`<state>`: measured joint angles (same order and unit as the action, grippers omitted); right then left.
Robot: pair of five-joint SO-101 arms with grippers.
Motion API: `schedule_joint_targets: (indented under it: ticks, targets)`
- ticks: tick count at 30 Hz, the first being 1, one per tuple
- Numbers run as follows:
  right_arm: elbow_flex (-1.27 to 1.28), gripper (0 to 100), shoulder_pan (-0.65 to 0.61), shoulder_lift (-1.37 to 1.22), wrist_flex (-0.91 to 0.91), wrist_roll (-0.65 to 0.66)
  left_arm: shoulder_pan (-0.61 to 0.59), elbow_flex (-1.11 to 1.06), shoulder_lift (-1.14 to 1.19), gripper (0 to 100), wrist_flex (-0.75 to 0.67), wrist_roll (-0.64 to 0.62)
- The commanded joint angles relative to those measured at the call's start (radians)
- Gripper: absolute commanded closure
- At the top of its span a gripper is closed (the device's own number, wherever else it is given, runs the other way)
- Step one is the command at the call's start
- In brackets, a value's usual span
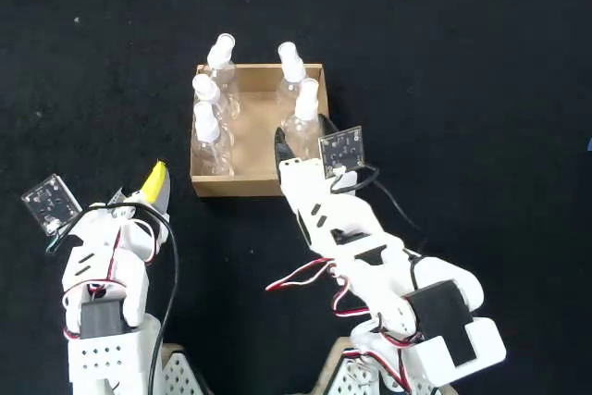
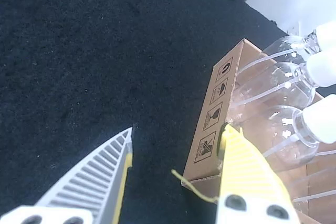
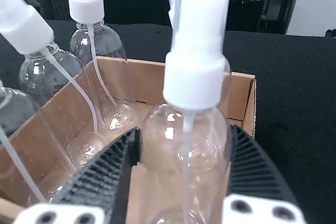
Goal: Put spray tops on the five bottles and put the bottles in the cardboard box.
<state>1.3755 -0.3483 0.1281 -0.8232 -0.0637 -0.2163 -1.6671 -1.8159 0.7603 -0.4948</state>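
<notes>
The cardboard box (image 1: 237,186) stands mid-table with several clear bottles in it, each with a white spray top. Three stand along its left side (image 1: 209,127) and one at the back right (image 1: 292,67). My right gripper (image 1: 294,142) reaches over the box's front right part and is open around the fifth bottle (image 3: 185,145), which stands upright inside the box (image 3: 242,98) with its spray top (image 3: 195,45) on. My left gripper (image 1: 154,186) rests open just left of the box's front corner (image 2: 216,114), with nothing between its fingers (image 2: 107,177).
Black cloth covers the table all around the box. Both arm bases stand at the near edge. Wide free room lies to the left, right and behind the box.
</notes>
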Motion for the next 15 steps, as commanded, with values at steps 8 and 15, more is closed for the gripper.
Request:
schedule_joint_targets:
  ticks: [8,15]
  targets:
    - [0.002,97.6,-0.011,0.007,-0.13,0.006,-0.004,-0.001,-0.009,75,-0.025,-0.009]
    - [0.038,98.7,-0.011,-0.001,-0.245,0.006,-0.004,-0.001,-0.009,75,-0.025,-0.009]
